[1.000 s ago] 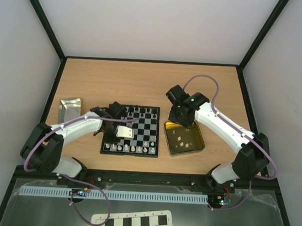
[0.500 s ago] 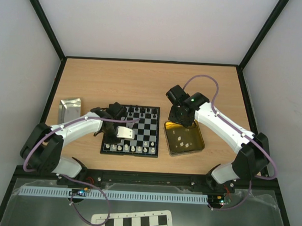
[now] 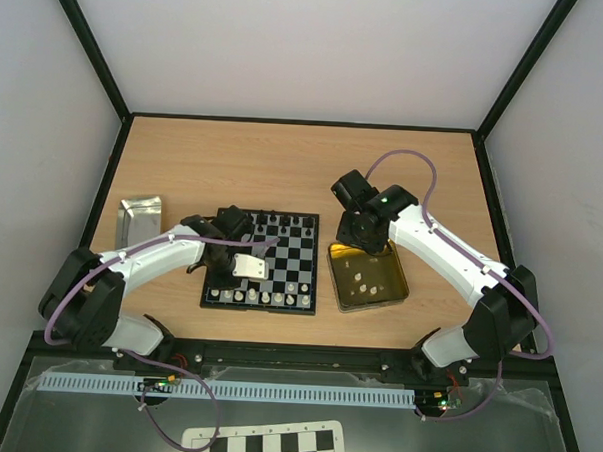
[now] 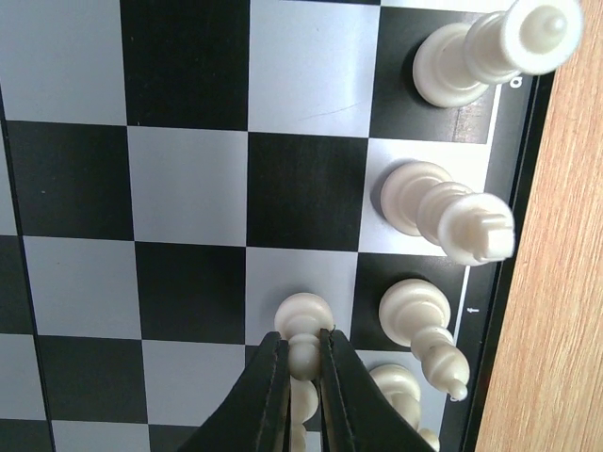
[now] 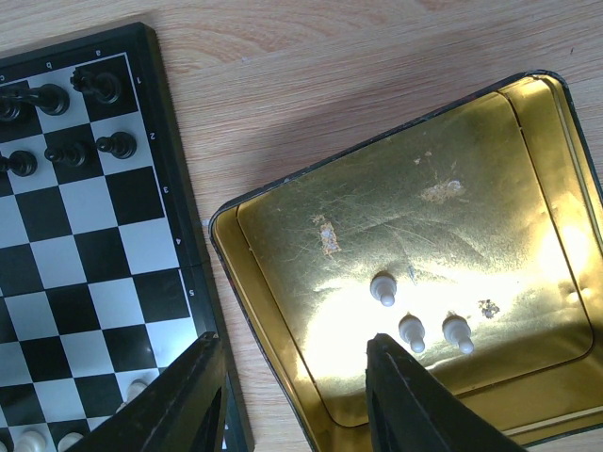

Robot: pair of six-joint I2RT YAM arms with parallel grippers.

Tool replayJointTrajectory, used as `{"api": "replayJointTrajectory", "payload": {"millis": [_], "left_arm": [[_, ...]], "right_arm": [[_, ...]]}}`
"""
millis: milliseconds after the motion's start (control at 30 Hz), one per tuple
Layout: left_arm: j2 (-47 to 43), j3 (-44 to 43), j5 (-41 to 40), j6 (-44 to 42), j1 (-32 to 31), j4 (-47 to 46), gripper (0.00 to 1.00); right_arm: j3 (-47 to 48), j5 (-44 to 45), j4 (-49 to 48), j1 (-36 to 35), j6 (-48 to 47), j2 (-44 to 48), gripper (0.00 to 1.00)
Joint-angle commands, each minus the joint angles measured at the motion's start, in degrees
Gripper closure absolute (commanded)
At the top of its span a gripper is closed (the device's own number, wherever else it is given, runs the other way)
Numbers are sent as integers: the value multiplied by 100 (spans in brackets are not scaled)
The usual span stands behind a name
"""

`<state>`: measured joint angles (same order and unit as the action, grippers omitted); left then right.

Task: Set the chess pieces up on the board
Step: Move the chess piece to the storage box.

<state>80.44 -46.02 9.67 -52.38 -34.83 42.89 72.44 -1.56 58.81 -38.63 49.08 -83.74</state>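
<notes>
Roughly, we judge the setup nearly done. On the board, a row of white pieces lines the near edge and several black pieces stand along the far edge, though the left arm hides part of that side. Our left gripper is clenched on a white pawn, on or just above a square 1 row in from the board's white edge. Just beside the board's right edge, the gold tin holds 3 white pawns. Our right gripper hangs over it, jaws apart and empty. Only a few white pawns remain to be placed, we think.
</notes>
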Motion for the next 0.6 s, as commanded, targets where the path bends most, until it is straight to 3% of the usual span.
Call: {"api": "replayJointTrajectory", "payload": {"millis": [0, 300, 567], "left_arm": [[-93, 62, 114, 24, -48, 149, 92], [-101, 42, 87, 120, -85, 137, 84], [-152, 55, 19, 147, -99, 78, 82]], "right_arm": [[-63, 95, 9, 22, 14, 32, 61], [-126, 95, 1, 22, 24, 78, 61], [-151, 73, -33, 22, 41, 94, 61]]}}
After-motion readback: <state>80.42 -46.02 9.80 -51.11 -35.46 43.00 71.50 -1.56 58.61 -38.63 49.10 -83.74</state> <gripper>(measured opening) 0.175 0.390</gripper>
